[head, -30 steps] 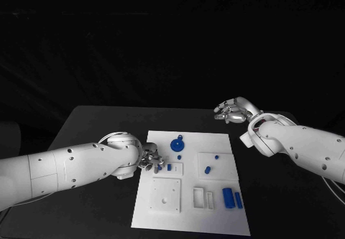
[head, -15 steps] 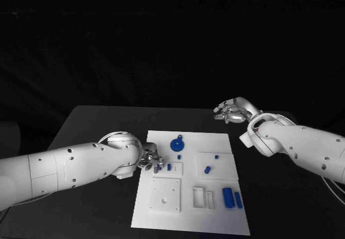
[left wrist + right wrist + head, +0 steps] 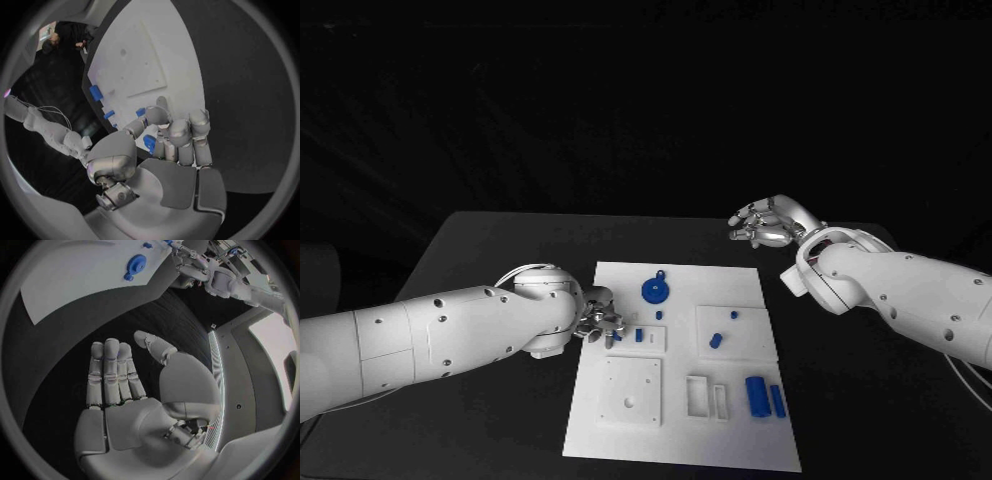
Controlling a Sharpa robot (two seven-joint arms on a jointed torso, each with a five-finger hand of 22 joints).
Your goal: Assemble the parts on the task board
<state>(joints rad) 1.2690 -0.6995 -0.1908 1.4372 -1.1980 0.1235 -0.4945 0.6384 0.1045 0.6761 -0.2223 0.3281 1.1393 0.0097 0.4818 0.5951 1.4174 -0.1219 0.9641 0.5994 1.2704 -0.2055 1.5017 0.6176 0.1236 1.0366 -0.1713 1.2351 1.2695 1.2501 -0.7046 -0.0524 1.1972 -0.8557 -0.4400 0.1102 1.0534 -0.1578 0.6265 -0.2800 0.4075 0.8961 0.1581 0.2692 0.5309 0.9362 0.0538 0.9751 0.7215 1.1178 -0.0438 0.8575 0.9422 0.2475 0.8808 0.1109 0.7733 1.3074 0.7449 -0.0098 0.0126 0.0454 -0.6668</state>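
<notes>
Blue plastic shows between the curled fingers of the left hand (image 3: 164,150): a small blue part (image 3: 149,143), pinched there, presumably so it can be carried to a seat on the task board (image 3: 733,420). In the head view that left hand (image 3: 602,323) sits at the board's left edge, middle left of the frame, just beside one short blue peg (image 3: 639,336) standing in a raised white block. Further out lie a round blue disc (image 3: 655,291) near the board's top and two blue cylinders (image 3: 764,398) at lower right. The right hand (image 3: 767,222) hovers upper right over the dark surface (image 3: 488,250), well apart from the board, fingers spread and holding nothing, probably waiting. The pinched part's shape is mostly hidden by the fingers.
</notes>
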